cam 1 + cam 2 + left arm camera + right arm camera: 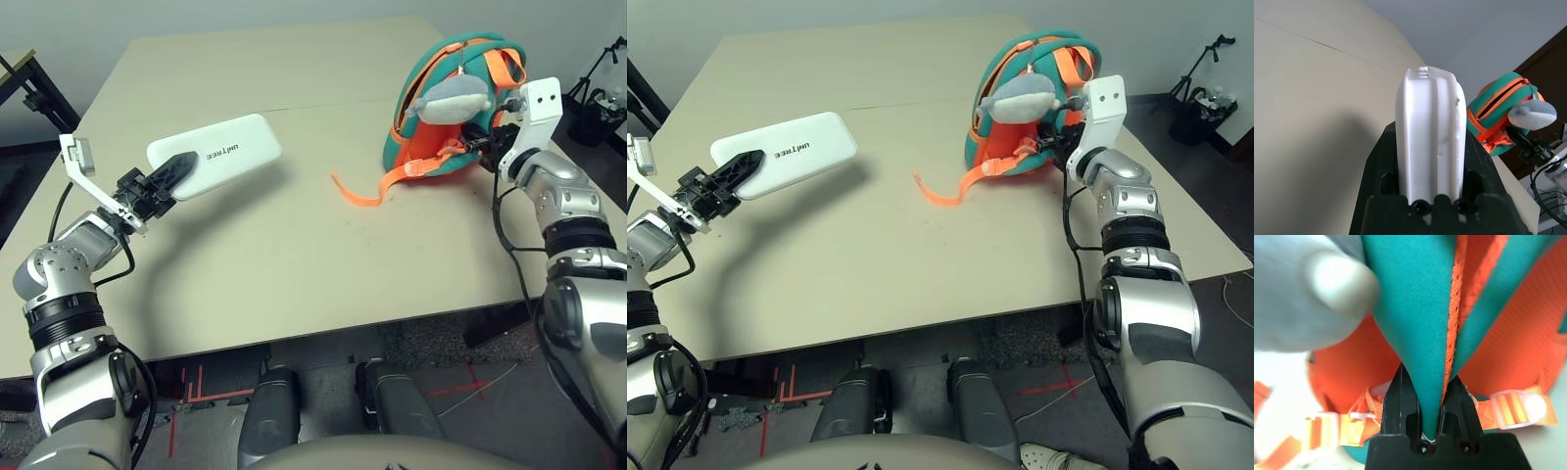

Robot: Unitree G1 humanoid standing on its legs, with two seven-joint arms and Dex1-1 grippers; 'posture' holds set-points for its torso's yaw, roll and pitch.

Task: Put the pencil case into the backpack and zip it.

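We've got the table (294, 245) under us, and at 1 o'clock the backpack (441, 147) standing upright, leaning a little, shark charm (451, 98) on top. Our right gripper (1425, 396) is pinched tight on a fold of its teal fabric, apparently to steady the bag and hold the mouth up. Over at 10 o'clock our left gripper (171, 174) clamps 1 end of the white pencil case (220, 152), raised off the table, pointing toward the bag, ready for insertion.
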